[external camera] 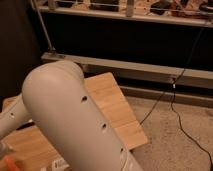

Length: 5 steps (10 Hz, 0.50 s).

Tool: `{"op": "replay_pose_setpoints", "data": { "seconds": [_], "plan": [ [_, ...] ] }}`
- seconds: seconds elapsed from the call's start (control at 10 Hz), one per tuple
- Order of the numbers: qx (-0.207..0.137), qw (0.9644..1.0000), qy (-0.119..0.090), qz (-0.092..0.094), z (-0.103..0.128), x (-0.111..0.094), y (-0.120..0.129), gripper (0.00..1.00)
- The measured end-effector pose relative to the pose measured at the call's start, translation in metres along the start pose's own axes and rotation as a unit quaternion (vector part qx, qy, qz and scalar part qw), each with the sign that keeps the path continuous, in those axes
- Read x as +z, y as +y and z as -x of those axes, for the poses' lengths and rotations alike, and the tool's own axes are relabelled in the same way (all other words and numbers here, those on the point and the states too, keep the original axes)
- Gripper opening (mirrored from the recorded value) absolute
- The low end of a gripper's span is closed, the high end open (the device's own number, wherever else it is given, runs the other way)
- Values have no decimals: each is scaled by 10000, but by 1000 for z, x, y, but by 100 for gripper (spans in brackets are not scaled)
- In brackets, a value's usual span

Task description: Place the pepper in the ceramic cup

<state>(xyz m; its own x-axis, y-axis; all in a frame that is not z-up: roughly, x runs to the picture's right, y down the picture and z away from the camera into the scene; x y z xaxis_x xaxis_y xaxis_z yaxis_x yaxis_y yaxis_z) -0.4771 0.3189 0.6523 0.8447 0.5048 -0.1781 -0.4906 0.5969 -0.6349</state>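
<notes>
My white arm fills the lower left of the camera view and hides most of the wooden table. My gripper is out of view, somewhere beyond the bottom left edge. A small bright orange bit shows at the bottom left corner; I cannot tell whether it is the pepper. The ceramic cup is out of view.
The table's right edge and far corner stand over a speckled floor. A black cable runs across the floor. A metal rail and a dark shelf unit stand behind the table. A small white item lies by the arm's base.
</notes>
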Motion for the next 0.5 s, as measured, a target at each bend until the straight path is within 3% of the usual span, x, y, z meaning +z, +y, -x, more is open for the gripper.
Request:
{"op": "replay_pose_setpoints", "data": {
  "seconds": [0.5],
  "plan": [
    [-35,9994,272,-190,4,46,-1,65]
  ]
}}
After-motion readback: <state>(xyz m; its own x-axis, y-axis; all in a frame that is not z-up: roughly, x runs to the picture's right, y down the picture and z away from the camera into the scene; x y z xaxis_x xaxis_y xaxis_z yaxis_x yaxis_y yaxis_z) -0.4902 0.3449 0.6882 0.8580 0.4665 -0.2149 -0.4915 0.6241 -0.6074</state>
